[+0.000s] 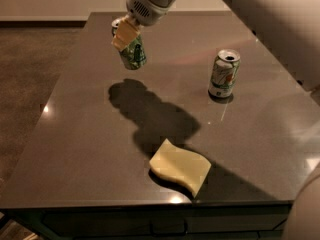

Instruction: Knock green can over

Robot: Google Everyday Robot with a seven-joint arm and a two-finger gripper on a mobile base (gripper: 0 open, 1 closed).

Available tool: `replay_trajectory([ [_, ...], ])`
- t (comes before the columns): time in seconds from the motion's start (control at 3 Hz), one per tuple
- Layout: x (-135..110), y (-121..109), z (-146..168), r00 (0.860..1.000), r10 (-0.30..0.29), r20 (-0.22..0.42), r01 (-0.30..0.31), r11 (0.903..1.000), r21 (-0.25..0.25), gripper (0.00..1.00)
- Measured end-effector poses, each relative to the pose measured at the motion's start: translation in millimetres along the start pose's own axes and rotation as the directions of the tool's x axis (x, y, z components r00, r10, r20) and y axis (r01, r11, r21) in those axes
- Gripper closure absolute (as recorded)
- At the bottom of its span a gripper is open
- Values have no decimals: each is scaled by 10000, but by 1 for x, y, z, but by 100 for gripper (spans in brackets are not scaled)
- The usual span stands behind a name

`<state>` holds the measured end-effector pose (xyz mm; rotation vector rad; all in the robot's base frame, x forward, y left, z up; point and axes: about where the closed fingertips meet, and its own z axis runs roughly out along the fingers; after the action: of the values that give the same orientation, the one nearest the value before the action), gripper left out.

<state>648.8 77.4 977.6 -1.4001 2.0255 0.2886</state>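
Observation:
The green can [133, 54] is dark green with pale marks. It hangs tilted above the far left part of the dark table [75, 149], with its shadow on the tabletop below it. My gripper [125, 33] comes in from the upper right and is shut on the can's top end. Its pale yellow fingers [123, 36] cover the can's upper part.
A paler white-silver can [223, 74] with green and red marks stands upright at the right. A yellow sponge [180, 166] lies near the front edge. My arm [270, 14] spans the upper right. The floor drops off at the table's left.

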Motion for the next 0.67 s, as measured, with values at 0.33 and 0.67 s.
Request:
replay_trajectory([
  [0.33, 24, 21, -21, 9875, -1053, -1173, 970, 9925, -742, 100],
  [0.67, 50, 43, -32, 9542, -2038, -2189, 1704, 9719, -1621, 100],
])
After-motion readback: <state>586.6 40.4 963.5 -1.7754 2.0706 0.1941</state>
